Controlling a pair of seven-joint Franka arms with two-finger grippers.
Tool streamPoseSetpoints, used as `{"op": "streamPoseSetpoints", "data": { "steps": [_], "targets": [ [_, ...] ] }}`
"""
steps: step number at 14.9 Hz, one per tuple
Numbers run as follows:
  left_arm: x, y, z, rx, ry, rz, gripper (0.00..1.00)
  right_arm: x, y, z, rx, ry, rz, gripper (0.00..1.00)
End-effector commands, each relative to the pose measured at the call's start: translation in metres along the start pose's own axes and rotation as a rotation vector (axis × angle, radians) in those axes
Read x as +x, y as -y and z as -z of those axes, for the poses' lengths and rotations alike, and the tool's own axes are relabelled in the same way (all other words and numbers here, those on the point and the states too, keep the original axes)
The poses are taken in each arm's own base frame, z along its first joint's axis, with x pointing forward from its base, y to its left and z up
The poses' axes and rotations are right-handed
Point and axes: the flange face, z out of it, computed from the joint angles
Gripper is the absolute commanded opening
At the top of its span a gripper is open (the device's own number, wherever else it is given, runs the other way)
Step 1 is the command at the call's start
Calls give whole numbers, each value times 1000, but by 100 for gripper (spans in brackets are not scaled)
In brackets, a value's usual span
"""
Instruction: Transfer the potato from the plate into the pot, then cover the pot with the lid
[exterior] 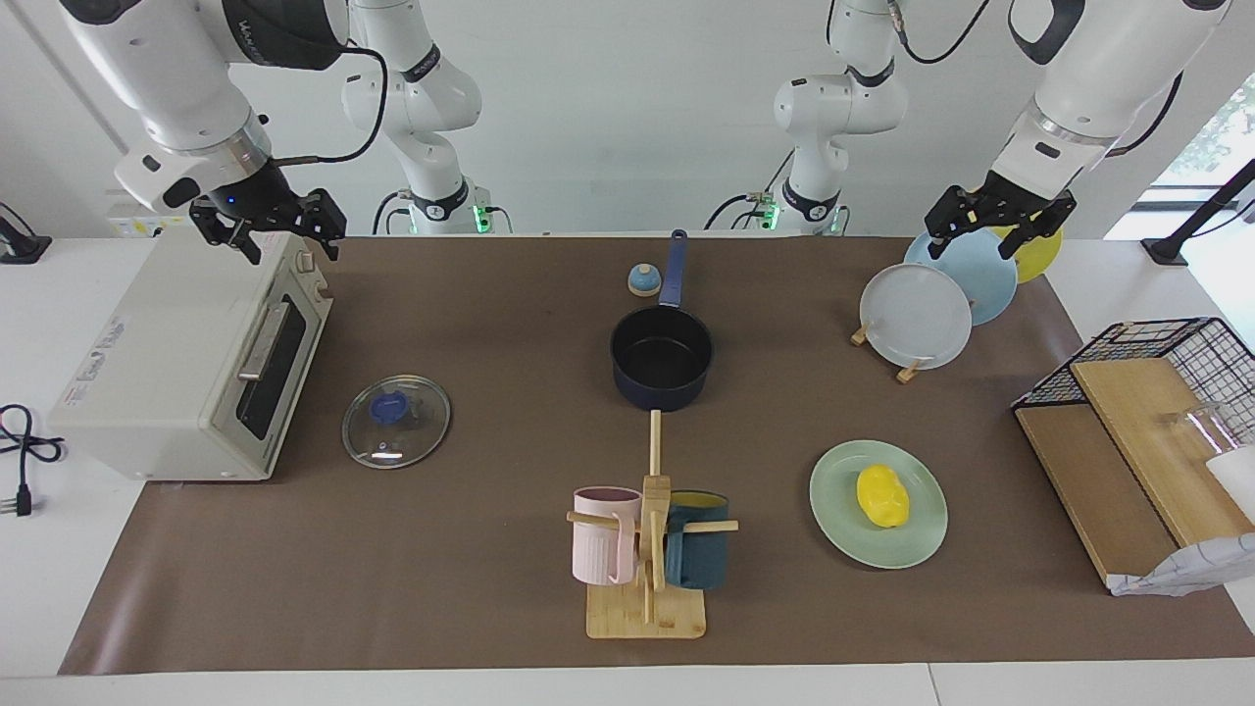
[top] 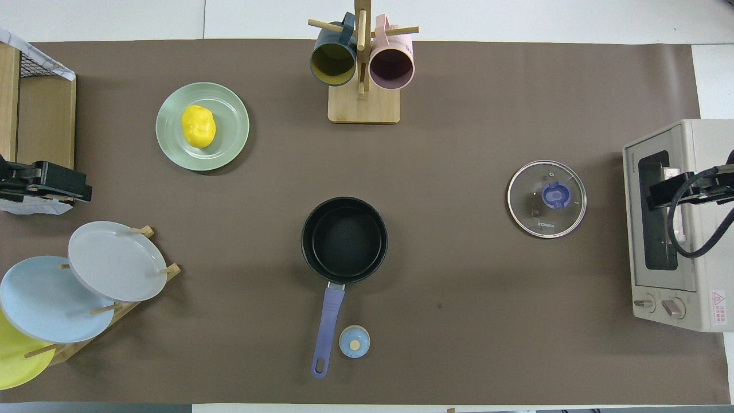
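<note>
Left gripper (exterior: pixel 998 227) raised near the plate rack (exterior: pixel 912 333) at the left arm's end, fingers spread, holding nothing. Right gripper (exterior: pixel 267 227) raised over the toaster oven (exterior: pixel 196 363) at the right arm's end, fingers apart, empty too. Both arms bent and tipped downward.

Potato (exterior: pixel 882 495) on the plate (exterior: pixel 917 544), farther from the robots than the rack. Pot (exterior: pixel 662 358) mid-table, empty, handle pointing at the robots, small bell (exterior: pixel 643 280) just beside the handle. Lid (exterior: pixel 396 422) flat on the brown mat (exterior: pixel 441 588), beside the oven, well apart from the pot. Mug tree (exterior: pixel 647 559) farther out than the pot. White wall above.
</note>
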Motion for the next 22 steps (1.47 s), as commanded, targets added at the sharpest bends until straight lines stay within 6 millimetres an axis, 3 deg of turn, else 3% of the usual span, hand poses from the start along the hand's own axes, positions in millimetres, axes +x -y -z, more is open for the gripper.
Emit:
{"op": "streamPoseSetpoints", "data": {
  "steps": [1, 9, 12, 14, 17, 19, 22],
  "targets": [
    [-3, 3, 5, 3, -20, -8, 100, -6, -1, 3, 13, 1, -21, 100],
    [4, 2, 6, 3, -63, -16, 100, -6, -1, 3, 13, 1, -21, 100],
    [30, -5, -5, -7, -39, -27, 100, -6, 0, 3, 12, 1, -20, 100],
    [71, -9, -30, -52, -2, -25, 100, -6, -1, 3, 13, 1, -21, 100],
    [144, -13, -84, -80, 9, -25, 100, -6, -1, 3, 13, 1, -21, 100],
    [176, -12, -127, -85, -3, -19, 100, -6, -1, 3, 13, 1, -21, 100],
    [209, -26, -196, -76, -25, -29, 100, -6, -1, 3, 13, 1, -21, 100]
  ]
}}
